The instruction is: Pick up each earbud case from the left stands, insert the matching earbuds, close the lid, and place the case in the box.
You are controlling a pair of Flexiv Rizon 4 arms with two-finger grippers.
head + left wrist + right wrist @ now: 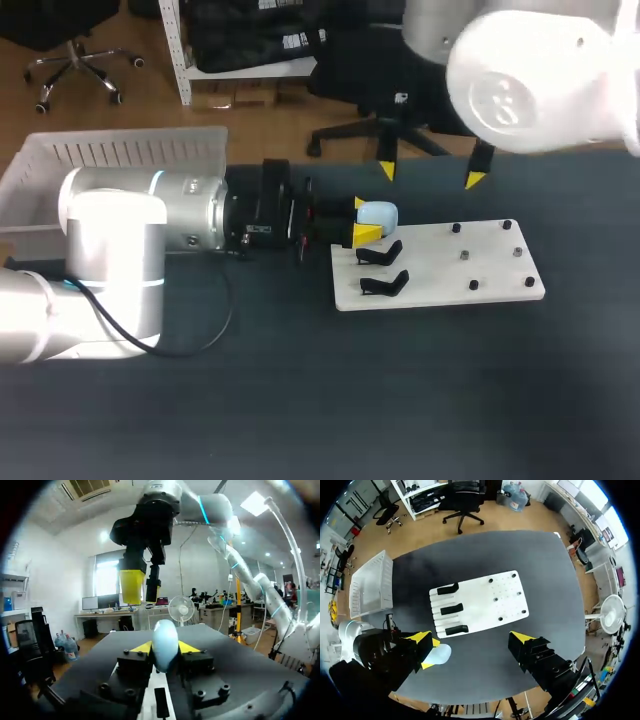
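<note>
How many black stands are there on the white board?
3, in one row along the end of the white board toward the box: one end stand, middle stand, other end stand. One is hidden in the head view.

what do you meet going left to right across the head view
white box → left arm → earbud case in the left end effector → pegs on the white board

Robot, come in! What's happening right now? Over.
Left gripper shut on earbud case. Right gripper open, empty, up above the table. Nothing seen blocking.
</note>
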